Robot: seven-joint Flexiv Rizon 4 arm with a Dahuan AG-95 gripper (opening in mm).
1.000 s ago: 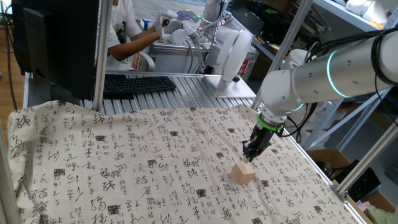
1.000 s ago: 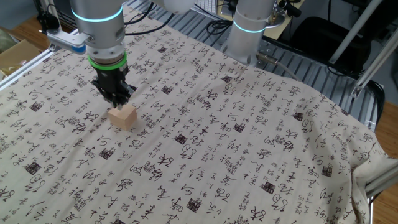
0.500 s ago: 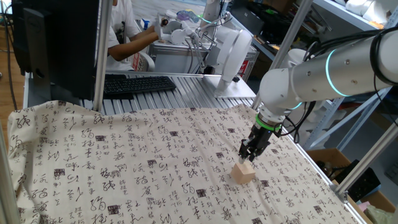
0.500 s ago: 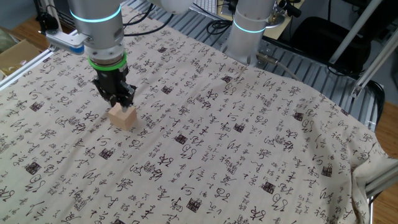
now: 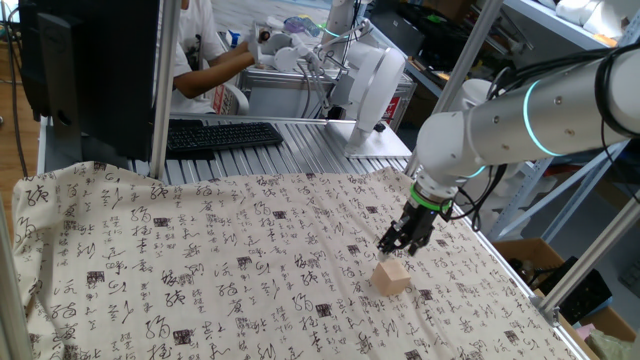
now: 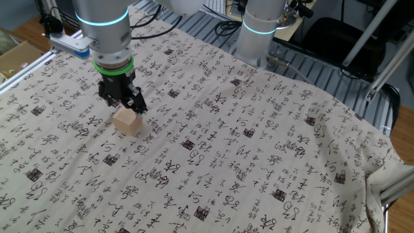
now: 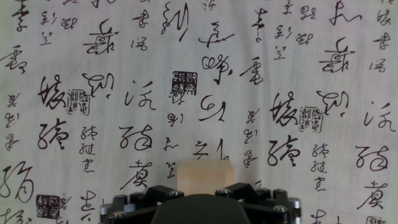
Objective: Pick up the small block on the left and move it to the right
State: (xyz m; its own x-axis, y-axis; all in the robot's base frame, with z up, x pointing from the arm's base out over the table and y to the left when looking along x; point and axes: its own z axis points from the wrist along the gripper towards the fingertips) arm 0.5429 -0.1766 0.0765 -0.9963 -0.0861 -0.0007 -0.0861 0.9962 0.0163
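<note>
Where the cloth (image 5: 200, 260) printed with black brush characters and small dark seal stamps is spread over the table, no loose thing other than the small block (image 5: 392, 277) is seen lying on it. At the far left of one fixed view a dark monitor (image 5: 80, 70) is seen standing behind the table edge, and beside it an upright aluminium post (image 5: 163, 85). To the right of the post a black keyboard (image 5: 222, 135) is laid on the ribbed metal surface (image 5: 320, 145), and behind it a seated person in a white shirt (image 5: 205, 45) is partly shown. Farther right a white device (image 5: 375, 85) is set on the same metal surface.

The small block rests on the cloth toward the right of that view, with nothing standing between it and the camera. Directly above it the gripper (image 5: 402, 241) is pointed straight down, its jaws spread apart and the block not clasped. In the hand view the block (image 7: 205, 174) is seen just beyond the dark gripper body (image 7: 205, 205).

In the other fixed view a cardboard box (image 6: 16, 55) is seen at the left edge, off the table. The writing on the cloth is cursive and cannot be read; no brand or label is legible.
</note>
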